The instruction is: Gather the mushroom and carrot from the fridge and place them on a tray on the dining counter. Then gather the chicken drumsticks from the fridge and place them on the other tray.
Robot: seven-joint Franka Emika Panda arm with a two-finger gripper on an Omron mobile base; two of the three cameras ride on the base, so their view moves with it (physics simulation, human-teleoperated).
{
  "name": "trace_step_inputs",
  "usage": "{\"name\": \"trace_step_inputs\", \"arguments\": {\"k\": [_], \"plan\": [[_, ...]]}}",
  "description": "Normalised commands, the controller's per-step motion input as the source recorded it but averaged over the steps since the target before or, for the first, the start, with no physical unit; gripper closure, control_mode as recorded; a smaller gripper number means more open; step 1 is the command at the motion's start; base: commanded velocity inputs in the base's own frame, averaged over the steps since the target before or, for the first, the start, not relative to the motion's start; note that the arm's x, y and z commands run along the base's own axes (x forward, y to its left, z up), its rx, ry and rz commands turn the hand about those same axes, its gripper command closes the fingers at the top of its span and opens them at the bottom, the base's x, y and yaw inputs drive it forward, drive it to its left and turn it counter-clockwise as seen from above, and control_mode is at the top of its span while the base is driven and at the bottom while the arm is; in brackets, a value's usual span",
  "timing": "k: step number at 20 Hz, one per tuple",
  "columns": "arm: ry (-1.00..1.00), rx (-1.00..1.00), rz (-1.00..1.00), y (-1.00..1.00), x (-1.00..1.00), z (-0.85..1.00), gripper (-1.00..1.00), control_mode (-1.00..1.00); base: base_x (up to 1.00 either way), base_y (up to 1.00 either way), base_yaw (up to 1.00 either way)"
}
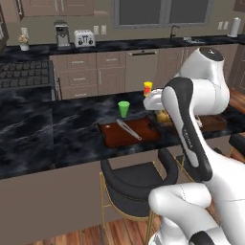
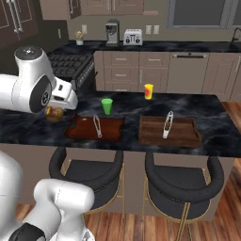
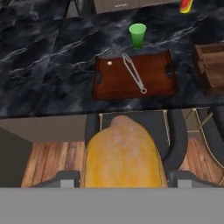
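Presently clamped between the two dark fingertips of the gripper (image 3: pixel 124 177), lower centre of the hand view: a glossy golden-brown chicken drumstick (image 3: pixel 124 154). Held over a black round stool (image 3: pixel 179 144), short of the black white-veined marble dining counter (image 3: pixel 48 83) and its reddish-brown tray (image 3: pixel 114 83) above.

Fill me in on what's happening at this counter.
The robot's hand is closed on a golden-brown chicken drumstick and holds it over a black stool at the near edge of the dining counter. Ahead lie a reddish-brown tray and a darker wooden tray, each with metal tongs on it. The reddish-brown tray also holds a small whitish piece, likely the mushroom; the darker tray holds no food.
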Motion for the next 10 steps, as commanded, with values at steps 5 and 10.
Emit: {"name": "trace_step_inputs", "arguments": {"k": [5,10], "plan": [[-0.01,-0.14,0.00,0.51,0.58,-0.55,1.00,-1.00,0.00,0.00,0.00],[-0.03,-0.04,0.00,0.37,0.58,-0.43,1.00,-1.00,0.00,0.00,0.00]]}}
